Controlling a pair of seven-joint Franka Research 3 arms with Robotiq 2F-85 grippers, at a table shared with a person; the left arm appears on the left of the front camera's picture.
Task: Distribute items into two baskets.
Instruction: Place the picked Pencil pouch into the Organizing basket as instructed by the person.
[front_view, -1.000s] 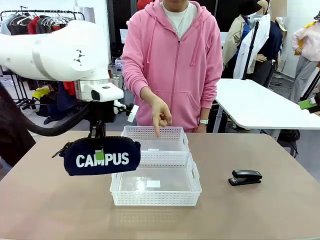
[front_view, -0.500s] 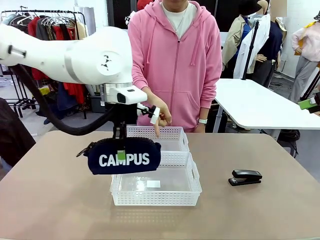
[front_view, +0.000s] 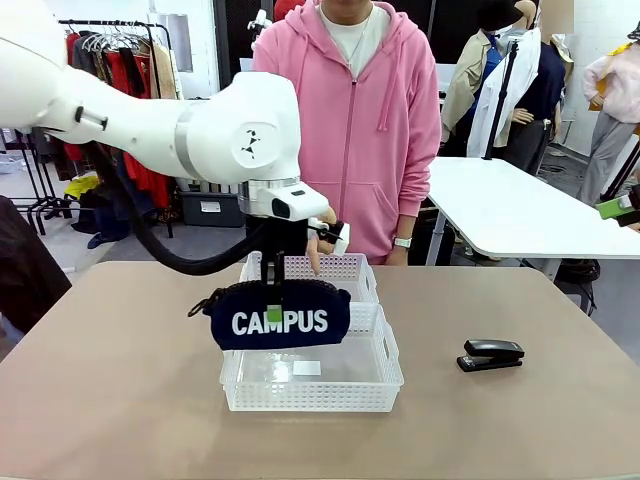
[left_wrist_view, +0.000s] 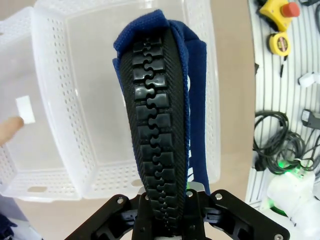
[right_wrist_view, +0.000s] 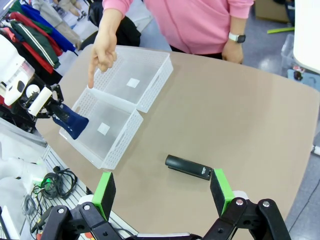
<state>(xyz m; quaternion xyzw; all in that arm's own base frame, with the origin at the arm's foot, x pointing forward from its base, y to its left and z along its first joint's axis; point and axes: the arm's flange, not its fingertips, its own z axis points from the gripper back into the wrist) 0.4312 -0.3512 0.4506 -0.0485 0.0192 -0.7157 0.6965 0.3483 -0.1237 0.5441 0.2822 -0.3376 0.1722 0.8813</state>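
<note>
Left arm (front_view: 200, 130) is reaching over the larger basket (front_view: 312, 397), wrist pointing down, left claw (front_view: 273, 312) clamping the CAMPUS pouch (front_view: 300, 322) by its zipper edge above the basket's left half. Right claw (right_wrist_view: 163, 190) is hovering with fingers apart; stapler (front_view: 491, 354) is lying on tabletop (front_view: 120, 400) right of basket.

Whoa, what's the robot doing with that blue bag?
The robot's left gripper is shut on the top of a navy CAMPUS pouch, holding it in the air over the nearer, larger basket. A person's hand points down at the farther basket. No item is in either basket yet. A black stapler lies on the table off to the side, and the right gripper is open above the table, holding nothing.
</note>
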